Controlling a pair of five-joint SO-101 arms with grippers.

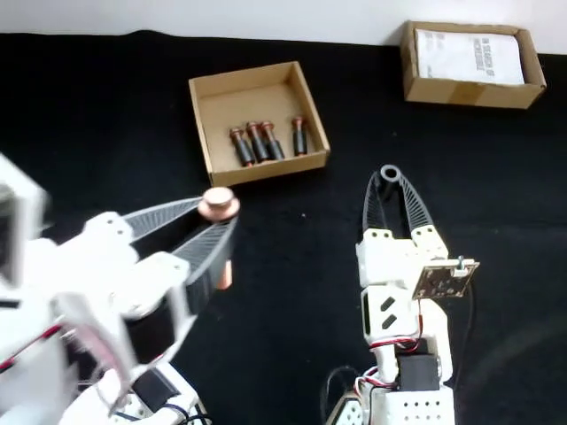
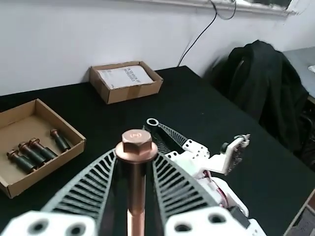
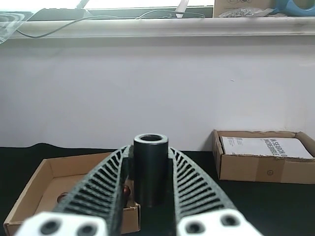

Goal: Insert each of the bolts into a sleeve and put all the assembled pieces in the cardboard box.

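Both parts are gripped, bolt (image 2: pixel 136 143) in the left jaws, sleeve (image 3: pixel 150 169) in the right jaws; jamming could be caused by misalignment.

The copper-coloured hex-head metal bolt (image 2: pixel 136 147) is smooth with a soft sheen. The dark cylindrical sleeve (image 3: pixel 150 169) looks smooth and matt. The black ribbed plastic fingers (image 2: pixel 88 189) are dull, and the white plastic arm shells (image 1: pixel 399 257) are faintly glossy. Matt black cloth covers the counter (image 1: pixel 106 106). The brown open box (image 1: pixel 257 102) at twelve o'clock is plain, rough cardboard.
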